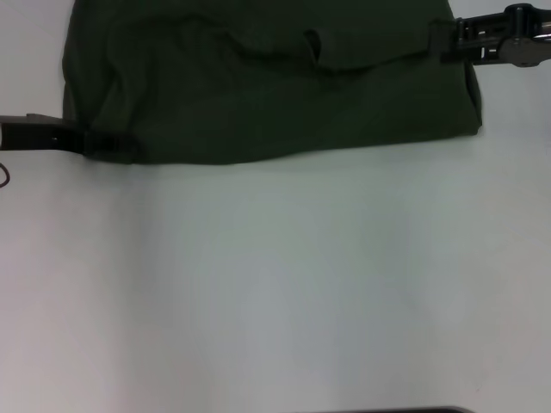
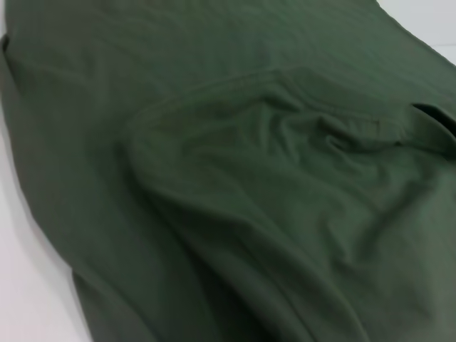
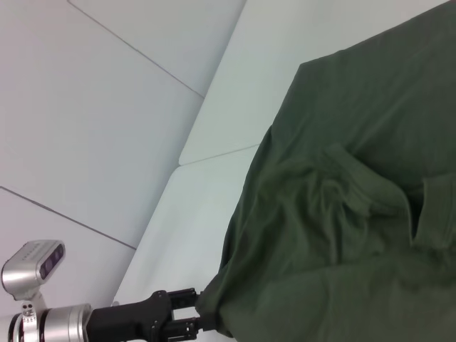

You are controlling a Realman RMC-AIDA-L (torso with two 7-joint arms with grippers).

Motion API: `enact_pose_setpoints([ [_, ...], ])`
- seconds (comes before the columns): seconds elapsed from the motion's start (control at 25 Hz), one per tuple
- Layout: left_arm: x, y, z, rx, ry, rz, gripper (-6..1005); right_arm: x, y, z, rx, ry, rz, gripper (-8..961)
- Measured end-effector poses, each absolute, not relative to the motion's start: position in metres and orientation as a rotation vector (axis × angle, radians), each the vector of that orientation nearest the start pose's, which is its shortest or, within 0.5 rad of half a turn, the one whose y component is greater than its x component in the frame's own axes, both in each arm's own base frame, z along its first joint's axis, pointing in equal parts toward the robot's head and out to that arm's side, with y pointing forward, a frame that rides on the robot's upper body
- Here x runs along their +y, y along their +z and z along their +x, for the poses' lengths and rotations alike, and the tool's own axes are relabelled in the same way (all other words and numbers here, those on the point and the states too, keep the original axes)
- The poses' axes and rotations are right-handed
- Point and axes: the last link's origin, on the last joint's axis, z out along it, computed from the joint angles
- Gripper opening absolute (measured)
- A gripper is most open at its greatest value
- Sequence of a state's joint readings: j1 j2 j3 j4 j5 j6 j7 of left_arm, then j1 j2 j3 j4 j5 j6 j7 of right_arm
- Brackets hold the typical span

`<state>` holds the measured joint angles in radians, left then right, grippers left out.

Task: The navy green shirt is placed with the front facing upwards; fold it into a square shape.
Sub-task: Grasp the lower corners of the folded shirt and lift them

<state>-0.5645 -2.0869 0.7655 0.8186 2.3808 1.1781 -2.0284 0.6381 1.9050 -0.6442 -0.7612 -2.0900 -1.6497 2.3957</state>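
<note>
Part open at the navy green shirt (image 1: 275, 86): left gripper (image 1: 102, 143) at near-left corner, right gripper (image 1: 446, 40) above right edge.

The navy green shirt (image 1: 275, 95) lies rumpled and folded over itself at the table's far edge.

looks like a lab or robot test room: plain white table (image 1: 284, 284) as a bare work surface, pale floor (image 3: 92, 114) of large smooth tiles with thin seams beyond its edge, nothing homely or decorative anywhere in sight.
</note>
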Motion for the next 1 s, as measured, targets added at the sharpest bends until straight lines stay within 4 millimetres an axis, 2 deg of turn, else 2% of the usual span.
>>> enact_pose_setpoints([
  [1.0,0.38,0.003,-0.299,-1.213,-0.06,-2.351,603,0.373,0.088,0.25,1.694,0.669,-2.39,507],
])
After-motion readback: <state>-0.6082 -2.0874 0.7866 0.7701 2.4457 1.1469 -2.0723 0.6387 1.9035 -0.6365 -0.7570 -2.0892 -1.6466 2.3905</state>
